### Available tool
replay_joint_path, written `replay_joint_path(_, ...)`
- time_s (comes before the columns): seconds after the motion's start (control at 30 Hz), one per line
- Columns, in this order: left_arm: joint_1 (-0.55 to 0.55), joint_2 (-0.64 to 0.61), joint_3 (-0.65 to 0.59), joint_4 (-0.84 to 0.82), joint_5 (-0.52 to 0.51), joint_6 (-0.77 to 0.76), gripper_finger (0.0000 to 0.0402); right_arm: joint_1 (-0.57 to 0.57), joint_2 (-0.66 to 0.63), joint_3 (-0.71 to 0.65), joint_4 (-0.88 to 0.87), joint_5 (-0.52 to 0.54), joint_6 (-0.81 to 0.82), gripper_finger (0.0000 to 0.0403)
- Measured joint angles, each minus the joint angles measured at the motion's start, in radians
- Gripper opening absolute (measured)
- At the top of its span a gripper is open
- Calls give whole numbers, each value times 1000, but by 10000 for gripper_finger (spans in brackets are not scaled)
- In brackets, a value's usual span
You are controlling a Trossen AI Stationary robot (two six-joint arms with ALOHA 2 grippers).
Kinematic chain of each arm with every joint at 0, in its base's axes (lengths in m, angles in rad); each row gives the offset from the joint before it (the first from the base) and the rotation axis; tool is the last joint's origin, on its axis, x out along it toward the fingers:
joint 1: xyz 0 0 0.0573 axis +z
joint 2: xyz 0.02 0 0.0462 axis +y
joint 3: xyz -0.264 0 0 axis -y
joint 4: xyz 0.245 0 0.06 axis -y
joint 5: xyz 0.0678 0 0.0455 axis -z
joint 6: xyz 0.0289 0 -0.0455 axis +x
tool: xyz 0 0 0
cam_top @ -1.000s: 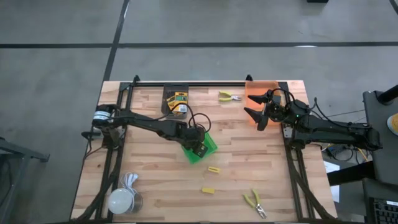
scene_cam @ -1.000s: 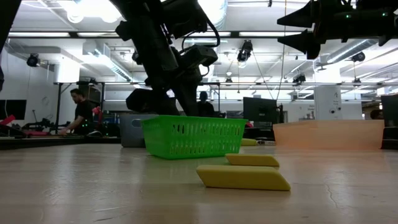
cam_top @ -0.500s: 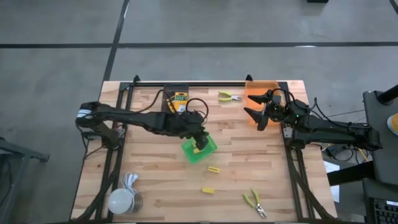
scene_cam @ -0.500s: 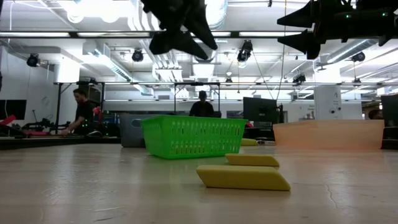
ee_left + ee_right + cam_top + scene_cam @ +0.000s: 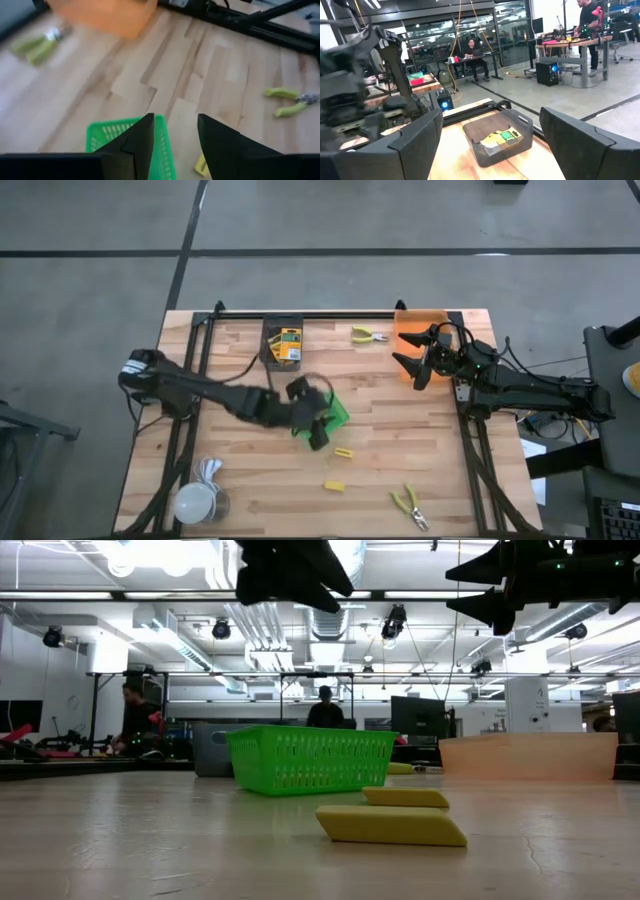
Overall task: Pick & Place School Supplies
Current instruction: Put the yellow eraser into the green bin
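left gripper (image 5: pixel 318 432) empty, fingers apart, above green basket (image 5: pixel 338 411); yellow block (image 5: pixel 344 451) just beside on table, looks light, stiff, bit slick, pinch across narrow sides; right gripper (image 5: pixel 412 368) open near orange bin (image 5: pixel 420 318)

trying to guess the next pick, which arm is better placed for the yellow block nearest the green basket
Left, probably. The left gripper hangs open above the green basket, right beside that block. The right gripper waits open by the orange bin, farther off.
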Motion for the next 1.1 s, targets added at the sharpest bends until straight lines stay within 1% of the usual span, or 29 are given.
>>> replay_joint_path(0.07, -52, 0, -30, 61, -94, 61, 156, 0, 0, 0, 0, 0, 0, 327)
replay_joint_path(0.13, -99, 0, -75, 159, -179, 123, 156, 0, 0, 0, 0, 0, 0, 327)
replay_joint_path(0.17, -117, 0, -103, 212, -210, 146, 156, 0, 0, 0, 0, 0, 0, 327)
replay_joint_path(0.23, -143, 0, -166, 313, -230, 179, 156, 0, 0, 0, 0, 0, 0, 327)
replay_joint_path(0.3, -158, 0, -222, 386, -209, 184, 156, 0, 0, 0, 0, 0, 0, 327)
replay_joint_path(0.43, -174, -1, -319, 557, -53, 149, 156, 0, 0, 0, 0, 0, 0, 327)
replay_joint_path(0.5, -185, 0, -370, 666, 5, 155, 156, 0, 0, 0, 0, 0, 0, 327)
replay_joint_path(0.63, -213, 1, -458, 908, 33, 243, 156, 0, 0, 0, 0, 0, 0, 327)
replay_joint_path(0.73, -224, 12, -501, 1036, 36, 329, 156, 0, 0, 0, 0, 0, 0, 327)
replay_joint_path(0.8, -227, 25, -509, 1072, 36, 366, 156, 0, 0, 0, 0, 0, 0, 327)
replay_joint_path(1.0, -227, 92, -472, 1087, 35, 352, 156, 0, 0, 0, 0, 0, 0, 327)
replay_joint_path(1.1, -230, 146, -439, 1087, 45, 415, 156, 0, 0, 0, 0, 0, 0, 327)
